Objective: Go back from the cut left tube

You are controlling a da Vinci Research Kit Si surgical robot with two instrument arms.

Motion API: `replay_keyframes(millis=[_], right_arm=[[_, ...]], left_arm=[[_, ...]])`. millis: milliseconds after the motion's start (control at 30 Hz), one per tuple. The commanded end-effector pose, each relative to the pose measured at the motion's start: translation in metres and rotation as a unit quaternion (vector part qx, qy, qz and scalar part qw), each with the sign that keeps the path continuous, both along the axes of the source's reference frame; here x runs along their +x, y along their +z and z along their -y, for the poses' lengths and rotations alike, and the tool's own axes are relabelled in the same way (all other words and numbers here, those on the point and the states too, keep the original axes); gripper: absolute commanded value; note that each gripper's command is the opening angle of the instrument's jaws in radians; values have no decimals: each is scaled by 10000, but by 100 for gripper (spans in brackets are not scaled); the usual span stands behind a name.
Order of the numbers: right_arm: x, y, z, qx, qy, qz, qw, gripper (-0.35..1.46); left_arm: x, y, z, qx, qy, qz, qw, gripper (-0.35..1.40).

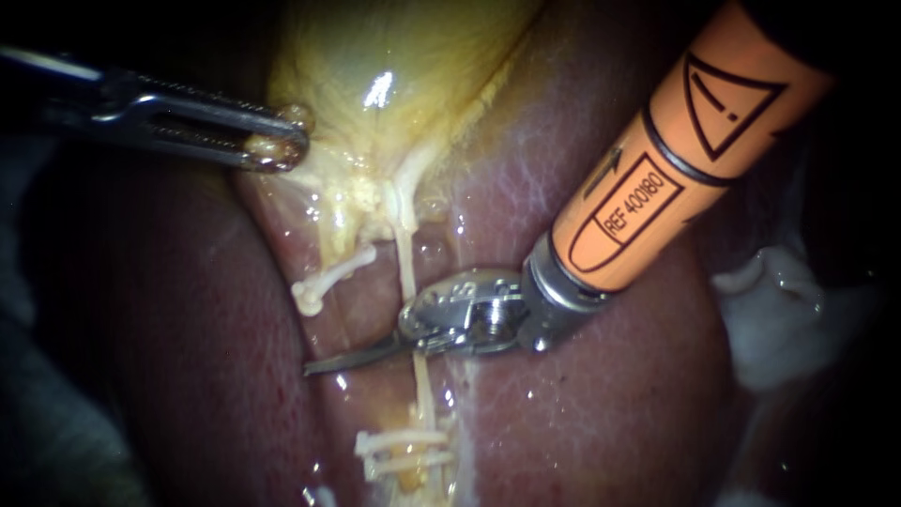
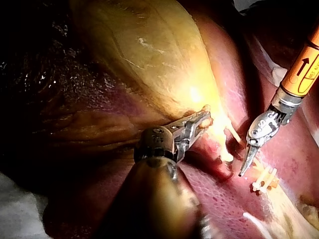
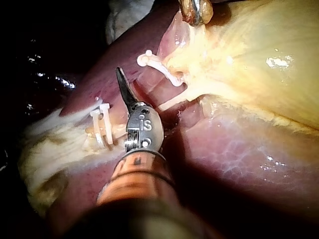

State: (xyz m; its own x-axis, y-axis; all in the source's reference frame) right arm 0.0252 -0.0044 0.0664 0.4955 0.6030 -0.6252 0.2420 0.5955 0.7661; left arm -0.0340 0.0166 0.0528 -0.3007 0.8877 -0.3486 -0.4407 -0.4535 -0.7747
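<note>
cut left tube (image 1: 330,275) ended in a clipped stump; left instrument (image 1: 282,150) hand pinched gallbladder (image 1: 394,66) to tension it, right instrument (image 1: 324,364) hand pressed together, probably for safe withdrawal.

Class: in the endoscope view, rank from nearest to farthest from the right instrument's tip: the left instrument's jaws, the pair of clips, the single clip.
1. The single clip, just above the tip of the right instrument.
2. The pair of clips, lower down, below the tip.
3. The left instrument, far up, its jaws shut on the gallbladder.
</note>
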Motion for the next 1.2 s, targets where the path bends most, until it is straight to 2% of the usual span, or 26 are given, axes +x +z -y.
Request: replay_keyframes(millis=[33,100,167,233,267,333,500,600,767,833,967,1033,1100,1200], right_arm=[[0,-2,0,140,24,81,9999,-35],[0,-3,1,210,20,132,9997,-35],[2,-5,3,187,46,157,9997,22],[3,-7,5,179,219,283,9992,81],[3,-8,7,91,375,378,9985,98],[4,-11,10,17,464,494,9977,116],[4,-15,12,23,461,567,9973,130],[-1,-19,12,-10,537,594,9968,138],[-32,-39,6,-51,912,779,9928,143],[-48,-48,2,-282,1028,772,9913,143],[-90,-68,-7,-802,1338,906,9836,143],[-106,-74,-11,-1054,1385,1009,9796,143],[-123,-81,-16,-1387,1314,1214,9740,143],[-143,-88,-23,-1869,1092,1525,9643,143]], left_arm=[[0,0,0,0,0,-1,10000,-35],[0,0,0,0,0,0,10000,-35],[0,0,0,0,0,-1,10000,-35],[0,0,0,0,1,0,10000,-35],[0,1,0,0,1,0,10000,-35],[0,1,-1,0,2,1,10000,-35],[1,2,-1,0,3,2,10000,-35],[2,3,-2,0,6,3,10000,-35],[4,5,-3,-7,1,-2,10000,-35],[5,5,-4,-7,2,-2,10000,-35],[6,6,-5,-7,5,0,10000,-35],[6,7,-5,-8,5,0,10000,-35],[6,7,-5,-8,5,0,10000,-35],[6,7,-5,-9,5,0,10000,-35]])
